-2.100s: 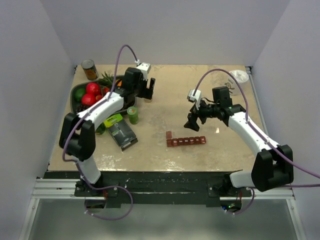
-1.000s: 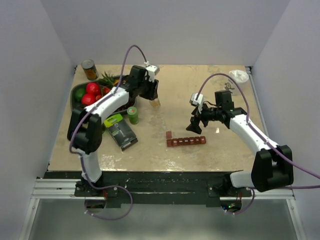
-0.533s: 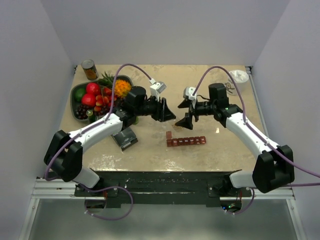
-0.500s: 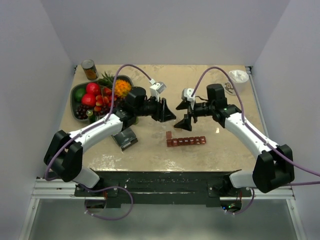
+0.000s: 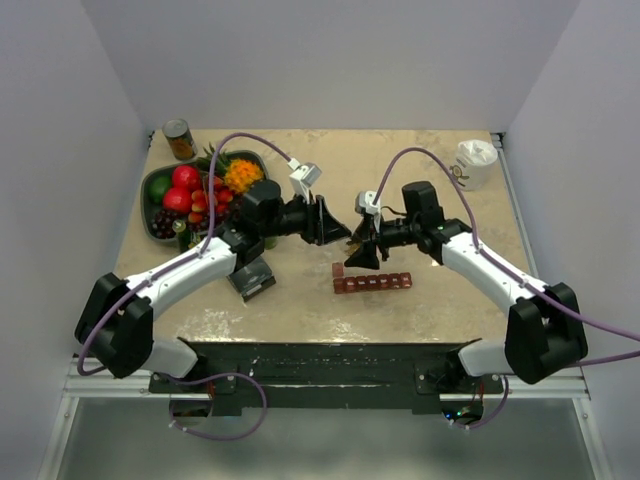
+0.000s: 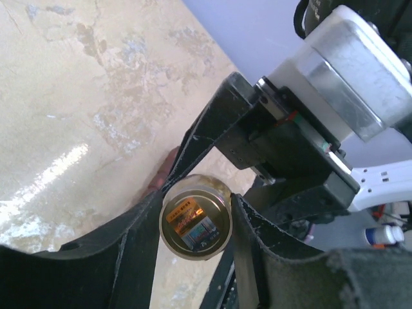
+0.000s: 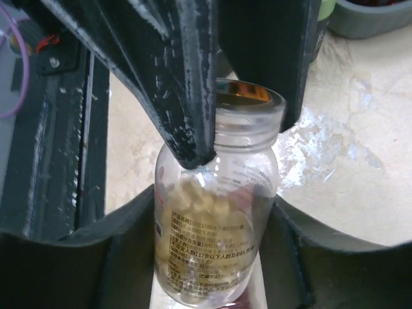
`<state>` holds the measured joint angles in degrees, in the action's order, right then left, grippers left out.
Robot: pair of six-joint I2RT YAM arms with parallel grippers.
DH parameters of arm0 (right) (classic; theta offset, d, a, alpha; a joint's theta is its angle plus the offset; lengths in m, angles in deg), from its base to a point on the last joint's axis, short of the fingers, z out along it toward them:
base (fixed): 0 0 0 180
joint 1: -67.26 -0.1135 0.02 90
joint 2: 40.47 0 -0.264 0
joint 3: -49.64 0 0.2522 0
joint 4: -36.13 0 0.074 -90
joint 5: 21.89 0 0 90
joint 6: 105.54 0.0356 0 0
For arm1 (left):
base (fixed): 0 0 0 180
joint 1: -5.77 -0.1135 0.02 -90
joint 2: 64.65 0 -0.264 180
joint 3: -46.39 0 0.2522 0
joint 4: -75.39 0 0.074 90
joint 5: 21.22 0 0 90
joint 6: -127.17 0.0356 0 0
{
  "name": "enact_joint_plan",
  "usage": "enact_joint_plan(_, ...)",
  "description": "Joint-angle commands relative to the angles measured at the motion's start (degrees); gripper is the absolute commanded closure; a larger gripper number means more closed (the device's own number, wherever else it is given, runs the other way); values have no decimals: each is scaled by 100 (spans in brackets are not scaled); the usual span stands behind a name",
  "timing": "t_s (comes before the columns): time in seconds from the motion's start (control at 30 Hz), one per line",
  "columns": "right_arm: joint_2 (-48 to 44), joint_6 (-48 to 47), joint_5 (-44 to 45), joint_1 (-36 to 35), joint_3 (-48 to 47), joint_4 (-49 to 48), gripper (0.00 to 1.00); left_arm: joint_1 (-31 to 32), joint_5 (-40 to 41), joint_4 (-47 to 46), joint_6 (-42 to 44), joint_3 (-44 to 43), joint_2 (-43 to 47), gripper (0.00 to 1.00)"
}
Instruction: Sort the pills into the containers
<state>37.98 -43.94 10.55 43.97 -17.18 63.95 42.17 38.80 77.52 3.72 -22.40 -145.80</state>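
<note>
Arms now met — left end effector (image 6: 195, 222) apparently clamps bottle (image 7: 215, 193), right end effector (image 5: 360, 252) too.

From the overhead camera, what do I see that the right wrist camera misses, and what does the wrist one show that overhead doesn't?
Only overhead: the can, the white cup and the whole dark red compartment strip, lying just nearer than the claws. Only the right wrist: the clear bottle up close, the pale pills inside it and its printed label, with both claws gripping it. Both: the left claw and right claw tip to tip above the tan table.
</note>
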Motion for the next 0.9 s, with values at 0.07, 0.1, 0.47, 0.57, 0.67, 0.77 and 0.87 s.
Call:
enact_joint_plan(0.07, -269, 379, -150, 70, 164, -352, 88, -10, -69, -603, -267, 80, 213, 100)
enact_joint_plan(0.1, -304, 388, -176, 105, 190, -369, 92, -19, -113, -620, -258, 88, 239, 100)
enact_joint_plan(0.47, -366, -788, -624, 272, 129, 527, 100, -1011, -1941, -877, 1362, 712, 1056, 18)
enact_joint_plan(0.57, -331, -1000, -695, 272, 129, 676, 100, -1030, -2213, -401, 2418, 922, 1180, 17)
enact_joint_plan(0.67, -270, -1255, -827, 246, 138, 860, 100, -960, -2680, -1172, 2868, 1509, 1399, 7)
enact_joint_plan(0.77, -243, -1632, -906, 158, 129, 1106, 100, -723, -2733, -1683, 3893, 1862, 1733, 7)
enact_joint_plan(0.87, -225, -1931, -933, 62, 129, 1335, 100, -451, -2759, -1307, 4914, 1628, 1743, 7)
